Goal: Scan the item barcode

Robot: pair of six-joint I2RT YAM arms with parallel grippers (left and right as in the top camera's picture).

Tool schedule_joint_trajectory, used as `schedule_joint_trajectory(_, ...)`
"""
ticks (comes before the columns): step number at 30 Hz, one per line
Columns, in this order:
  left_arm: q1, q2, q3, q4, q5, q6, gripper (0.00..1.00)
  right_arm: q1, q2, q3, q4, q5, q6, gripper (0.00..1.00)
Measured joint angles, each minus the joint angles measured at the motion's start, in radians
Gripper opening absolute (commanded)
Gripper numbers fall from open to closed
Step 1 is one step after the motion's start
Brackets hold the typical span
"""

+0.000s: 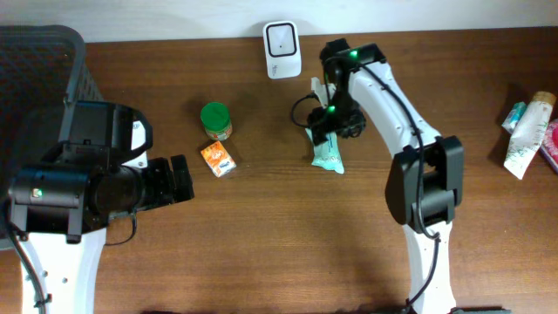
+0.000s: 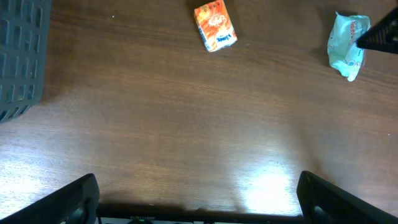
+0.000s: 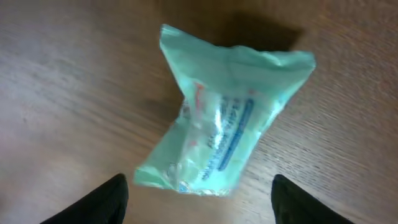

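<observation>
Right gripper (image 3: 200,198) hangs over the teal pouch (image 3: 227,118) mid-frame, fingers apart, holding nothing; left gripper (image 1: 180,179), left of frame, is spread wide too.

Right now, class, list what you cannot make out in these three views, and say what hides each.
1. Right wrist: teal packet print blurred; no barcode readable.
2. Overhead: packet's upper end hidden under right gripper.
3. Overhead: pink item cut off by the right edge.
4. Left wrist: orange box lettering too small.
</observation>
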Motion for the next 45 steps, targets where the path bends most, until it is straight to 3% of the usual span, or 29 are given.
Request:
schedule_joint_trajectory(10,0.0,0.0,0.0,0.0,0.0,0.0,0.99,0.258,-0.001,0.044,-0.026,0.375,0.272,0.69)
schedule_joint_trajectory(15,0.0,0.0,0.0,0.0,0.0,0.0,0.99,0.313,-0.005,0.003,0.04,0.484,0.387,0.69)
schedule_joint_trajectory(22,0.0,0.0,0.0,0.0,0.0,0.0,0.99,0.315,-0.006,-0.171,0.15,0.554,0.41,0.68)
schedule_joint_trajectory(30,0.0,0.0,0.0,0.0,0.0,0.0,0.99,0.315,-0.007,-0.22,0.227,0.649,0.401,0.68)
schedule_joint_trajectory(32,0.0,0.0,0.0,0.0,0.0,0.0,0.99,0.315,-0.007,-0.248,0.245,0.653,0.389,0.56)
schedule_joint_trajectory(34,0.0,0.0,0.0,0.0,0.0,0.0,0.99,0.315,-0.007,-0.274,0.266,0.672,0.38,0.52)
schedule_joint_trajectory(45,0.0,0.0,0.0,0.0,0.0,0.0,0.99,0.302,-0.024,-0.333,0.373,0.738,0.355,0.47)
